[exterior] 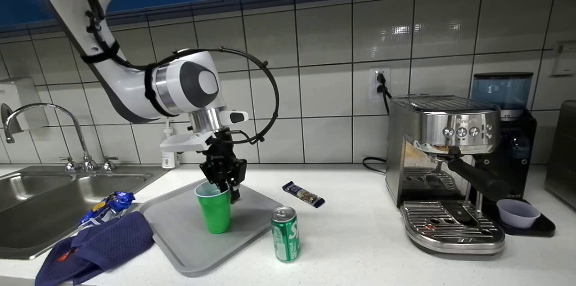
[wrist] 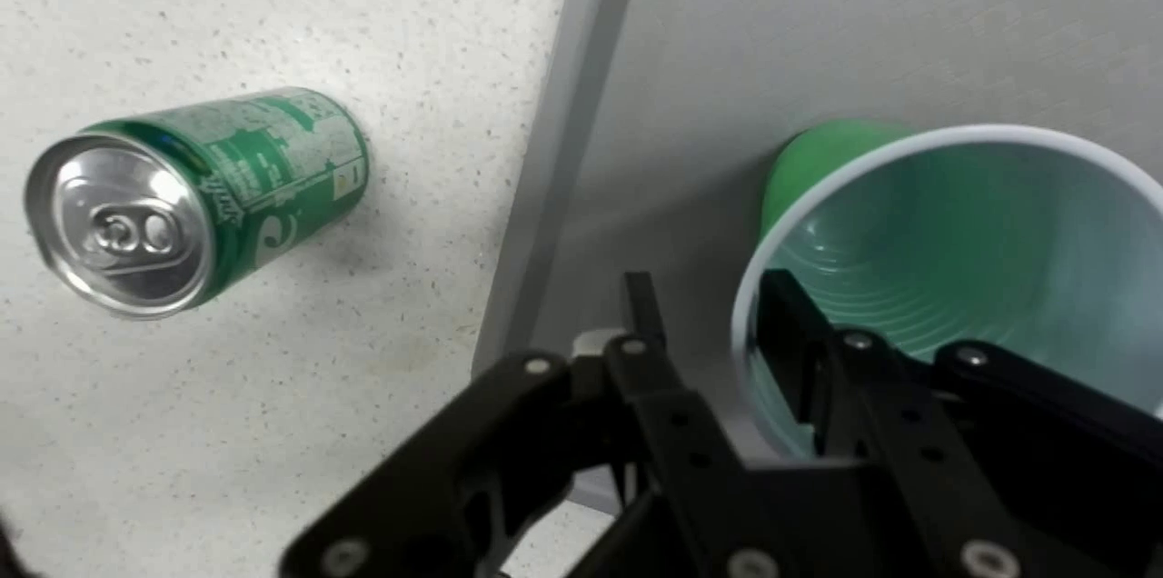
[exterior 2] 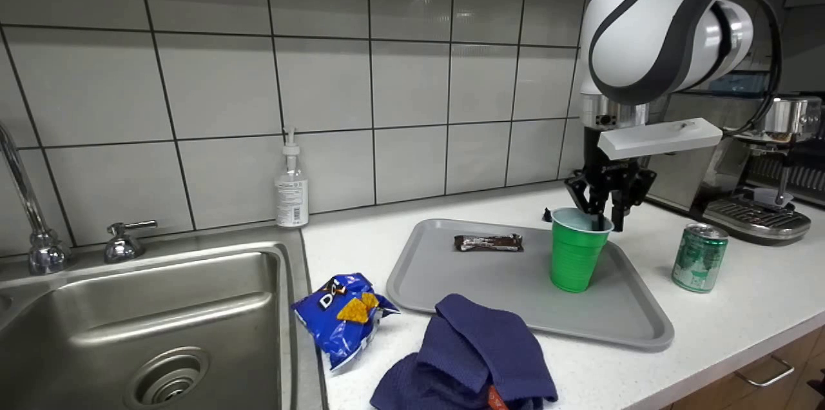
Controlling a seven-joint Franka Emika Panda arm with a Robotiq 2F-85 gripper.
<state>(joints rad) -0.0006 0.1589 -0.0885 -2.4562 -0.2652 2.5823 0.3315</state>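
A: Please, where is the cup (exterior 2: 575,255)?

B: It stands upright on the tray (exterior: 180,221), with its mouth up. In both exterior views the jaws hang over it and reach down to its rim.

A: And how do the jaws stand?

B: They are apart. In the wrist view, one side of them is inside the cup, close to its wall, and the opposite side is outside, with a gap between this side and the cup. Whether the inner side touches the wall, I cannot tell.

A: What more is on the tray?

B: A brown bar (exterior 2: 488,242). It lies flat, a little apart from the cup, as an exterior view shows.

A: And what is around the tray?

B: The can (exterior: 285,234) stands upright on the white tabletop (exterior: 342,232), near the tray's edge. A blue bar (exterior: 303,194) lies also there, farther back than the can. The towel (exterior 2: 477,358) is heaped by the tray, and the bag (exterior 2: 345,320) lies between the sink (exterior 2: 167,287) and the tray.

A: Something farther away?

B: The coffee machine (exterior: 450,124), well apart from the cup. The bottle (exterior 2: 292,197) stands near the sink's corner.
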